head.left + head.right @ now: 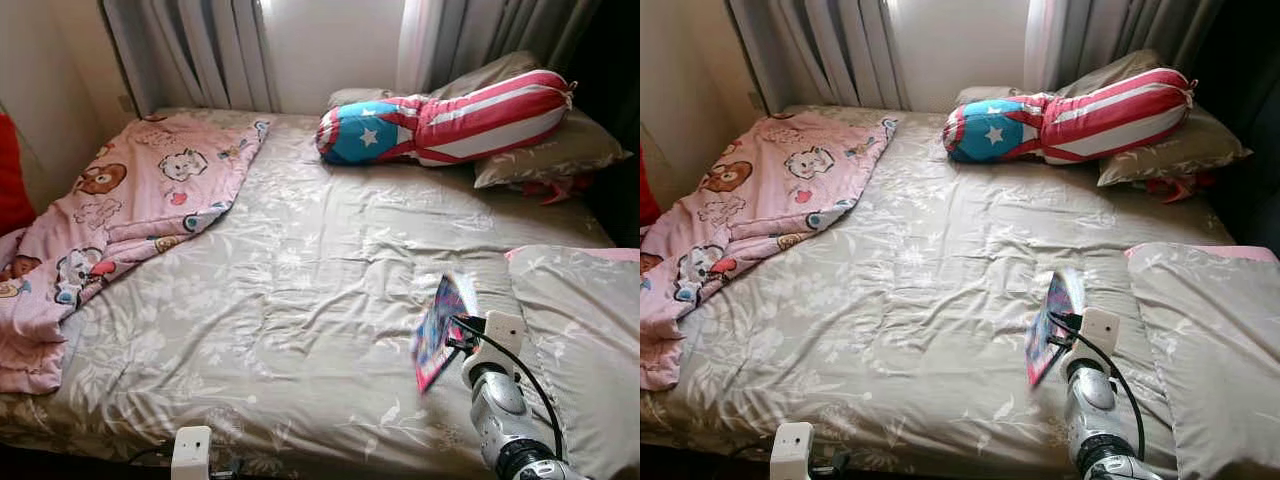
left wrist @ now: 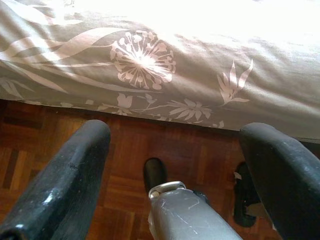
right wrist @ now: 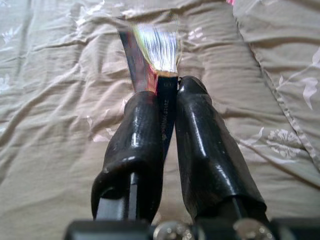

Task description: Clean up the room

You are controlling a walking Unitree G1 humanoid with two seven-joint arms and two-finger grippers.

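Right wrist view shows my right gripper (image 3: 167, 100) pinching a thin, glossy book (image 3: 155, 55) by its spine, above the bed (image 1: 300, 280) near its foot. I judge it needs a firm pinch and slow travel; the slick cover could slip. My left gripper (image 2: 175, 165), fingers spread, hangs over wood floor (image 2: 50, 145) beside the soft, wrinkled floral sheet.

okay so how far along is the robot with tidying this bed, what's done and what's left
Done: the grey sheet is mostly bare and the pillows sit at the head. In hand: the right gripper has its jaws shut on a thin colourful book, held above the sheet. Left: the pink blanket lies crumpled over the bed's left side, and the striped bolster lies across the pillows. The left gripper hangs open by the bed edge.
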